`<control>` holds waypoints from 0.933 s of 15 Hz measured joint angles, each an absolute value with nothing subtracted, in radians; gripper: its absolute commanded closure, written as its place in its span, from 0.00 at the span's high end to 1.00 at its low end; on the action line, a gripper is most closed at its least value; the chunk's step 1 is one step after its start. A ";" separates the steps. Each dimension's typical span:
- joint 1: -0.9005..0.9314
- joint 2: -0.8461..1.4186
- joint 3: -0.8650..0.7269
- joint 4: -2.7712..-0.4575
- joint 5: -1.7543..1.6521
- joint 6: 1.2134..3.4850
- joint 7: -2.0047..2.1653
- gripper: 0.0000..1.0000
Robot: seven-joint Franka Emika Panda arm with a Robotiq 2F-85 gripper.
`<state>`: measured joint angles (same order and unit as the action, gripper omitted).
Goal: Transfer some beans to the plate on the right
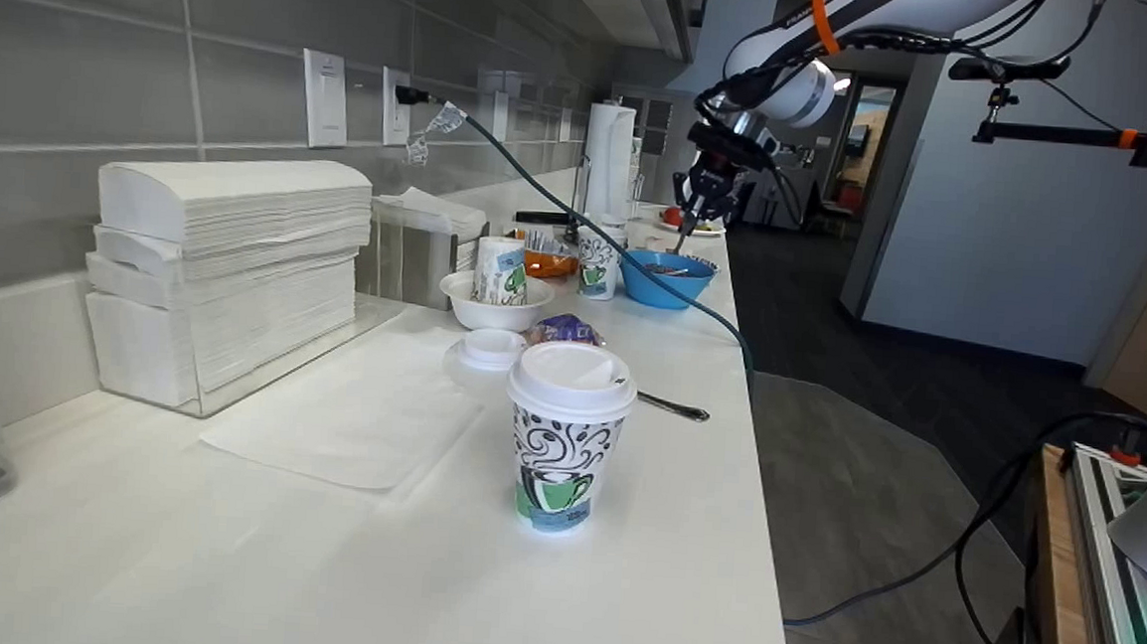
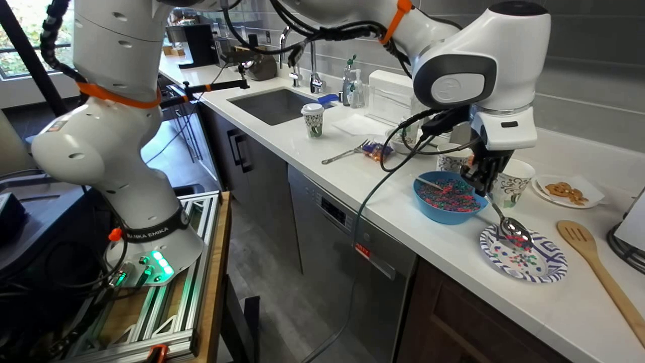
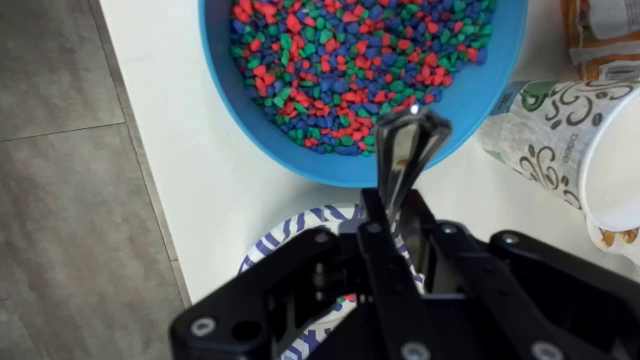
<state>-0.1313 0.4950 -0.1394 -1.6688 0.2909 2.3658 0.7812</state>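
In the wrist view, the fingers (image 3: 375, 235) were found pinching the handle of a metal spoon (image 3: 400, 150), whose end projected past their tips and, from this angle, overlapped the rim of a blue bowl (image 3: 307, 167). The blue bowl contained a broad layer of red, green and blue pieces (image 3: 345, 75). A patterned paper plate (image 3: 280, 232) lay just beside it, partly hidden behind the fingers, with a few pieces visible on it. A paper cup (image 3: 555, 140) stood beside the blue bowl, on the side away from the edge of the bench (image 3: 195, 165).

In an exterior view, the plate was recorded on the bench, between the blue bowl and a slotted wooden spatula (image 2: 592, 249). The spoon slanted down from the fingers, its scoop over the plate. Red pieces showed at the scoop's lip; further pieces lay scattered on the plate. Contact between spoon and plate could not be determined. A pale handle (image 2: 427, 183) leaned over the blue bowl's rim.

In an exterior view, a lidded cup (image 1: 566, 451) stood upright in the foreground, with folded paper towels (image 1: 257, 283) stacked by the tiled wall (image 1: 71, 72). The blue bowl sat well apart from that cup, farther along the bench; the fingers, above it in this view, were too small for their grip to be judged.
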 measured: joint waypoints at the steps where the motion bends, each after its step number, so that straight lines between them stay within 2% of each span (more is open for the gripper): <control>1: -0.142 0.504 -0.132 -1.655 0.316 2.366 0.770 0.04; 9: -0.182 0.520 -0.105 -1.623 0.432 2.365 0.716 0.04; 14: -0.251 0.503 -0.050 -1.642 0.654 2.366 0.543 0.04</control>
